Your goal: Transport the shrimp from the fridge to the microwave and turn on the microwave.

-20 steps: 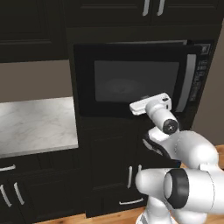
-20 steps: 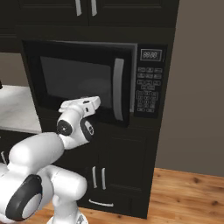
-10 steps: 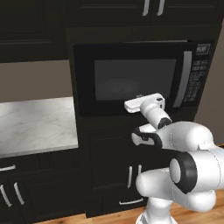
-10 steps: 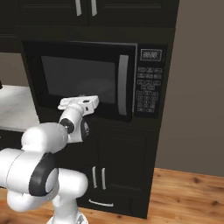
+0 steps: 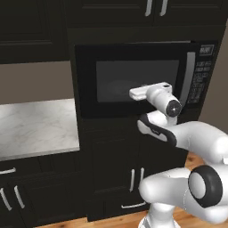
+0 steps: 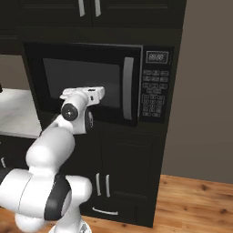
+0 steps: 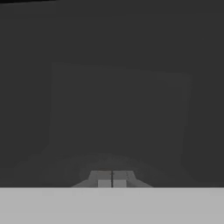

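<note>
The black microwave (image 5: 133,78) is built into dark cabinets, and its windowed door is slightly ajar. Its silver handle (image 6: 128,88) and keypad (image 6: 152,98) are on the right side. My gripper (image 5: 133,93) is held level against the lower part of the door window, left of the handle. In the hand view the two fingertips (image 7: 112,179) are pressed together with nothing between them, facing the dark glass up close. The shrimp and the fridge are out of view.
A grey marble counter (image 5: 35,127) lies left of the microwave. Dark cabinet doors with silver handles (image 5: 136,178) sit below it and upper cabinets (image 6: 88,9) above. A plain wall (image 6: 205,91) and wooden floor (image 6: 191,200) are on the right.
The hand has risen a little along the microwave door and the elbow has swung outward. The jaws stayed shut and the door is still slightly ajar.
</note>
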Controlling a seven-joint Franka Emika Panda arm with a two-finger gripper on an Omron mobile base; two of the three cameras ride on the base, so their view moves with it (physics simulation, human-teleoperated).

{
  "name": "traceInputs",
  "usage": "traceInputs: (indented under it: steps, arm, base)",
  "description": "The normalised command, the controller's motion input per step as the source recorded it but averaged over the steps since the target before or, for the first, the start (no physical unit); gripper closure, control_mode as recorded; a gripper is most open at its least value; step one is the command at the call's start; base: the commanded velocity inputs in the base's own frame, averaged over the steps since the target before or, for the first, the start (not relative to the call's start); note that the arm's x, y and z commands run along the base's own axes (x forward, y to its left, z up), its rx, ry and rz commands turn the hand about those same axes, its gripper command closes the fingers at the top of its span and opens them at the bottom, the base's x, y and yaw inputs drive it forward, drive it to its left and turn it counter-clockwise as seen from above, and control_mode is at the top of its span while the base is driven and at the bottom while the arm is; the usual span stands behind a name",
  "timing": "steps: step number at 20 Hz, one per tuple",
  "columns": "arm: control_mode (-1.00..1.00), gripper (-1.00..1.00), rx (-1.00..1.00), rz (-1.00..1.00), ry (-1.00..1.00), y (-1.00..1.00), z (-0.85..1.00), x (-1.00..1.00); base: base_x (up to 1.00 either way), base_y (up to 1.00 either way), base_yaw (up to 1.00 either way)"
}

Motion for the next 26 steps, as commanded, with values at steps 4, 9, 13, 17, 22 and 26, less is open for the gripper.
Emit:
traceInputs:
  steps: [4, 9, 13, 17, 22, 26]
  arm:
    - [-1.00, 1.00, 0.00, 0.01, 0.27, -0.21, 0.62, 0.00]
    - [-1.00, 1.00, 0.00, 0.00, 0.29, -0.10, 0.41, 0.28]
    - [-1.00, 1.00, 0.00, 0.00, 0.17, 0.00, 0.02, 0.74]
    - [-1.00, 1.00, 0.00, 0.00, 0.02, 0.00, -0.10, 0.88]
    - [-1.00, 1.00, 0.00, 0.02, -0.04, 0.00, -0.28, 0.62]
    - [-1.00, 1.00, 0.01, 0.11, -0.21, -0.16, -0.31, 0.11]
  base:
    - [0.00, 0.00, 0.00]
    - [0.00, 0.00, 0.00]
    - [0.00, 0.00, 0.00]
    - [0.00, 0.00, 0.00]
    - [0.00, 0.00, 0.00]
    - [0.00, 0.00, 0.00]
